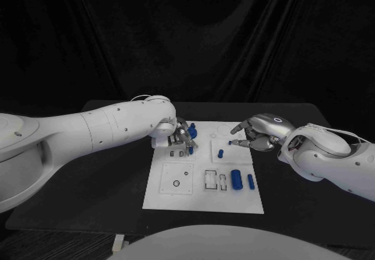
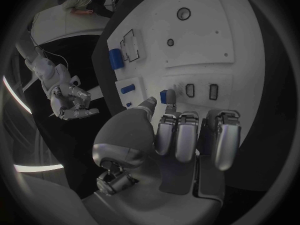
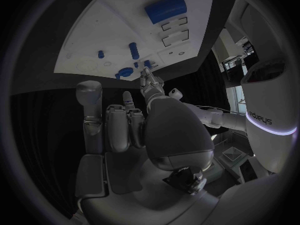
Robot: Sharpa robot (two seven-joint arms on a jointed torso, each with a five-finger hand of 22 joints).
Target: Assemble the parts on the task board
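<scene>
My L fingers point(image 2: 187, 135) sit bunched over the far-left part of the board point(image 1: 234, 203), thumb tip right at a small blue peg point(image 2: 169, 96) next to two dark slots point(image 2: 201, 90). Looks like a pinch on that peg, but I can't tell for sure whether it's clamped or just touched. L hand point(image 1: 181, 136) hangs low over that corner.

R fingers point(image 1: 244, 142) are curled inward near the board's far-right edge, a tiny blue bit point(image 1: 230, 142) at their tips — held or only beside them, can't tell. R hand point(image 1: 262, 134) sits above the tabletop point(image 1: 94, 189), just off the board rim.

Step in hand, as I judge it: seating a peg into a slot at the far-left block, w/ the R hand readying another part. Next move calls for lining the peg upright over its slot and pressing straight down — tight fit likely, so little sideways slack.

Materials etc.: board is a flat white plate, matte, hard, w/ raised square panels, round holes and rectangular cut-outs. Near edge: a fat blue cylinder point(image 1: 236, 179) and a slimmer blue rod point(image 1: 251, 181) lying side by side, smooth plastic by the look. A short blue peg point(image 1: 220, 154) stands mid-board. Fingers are silver metal; tabletop black, dull.
</scene>
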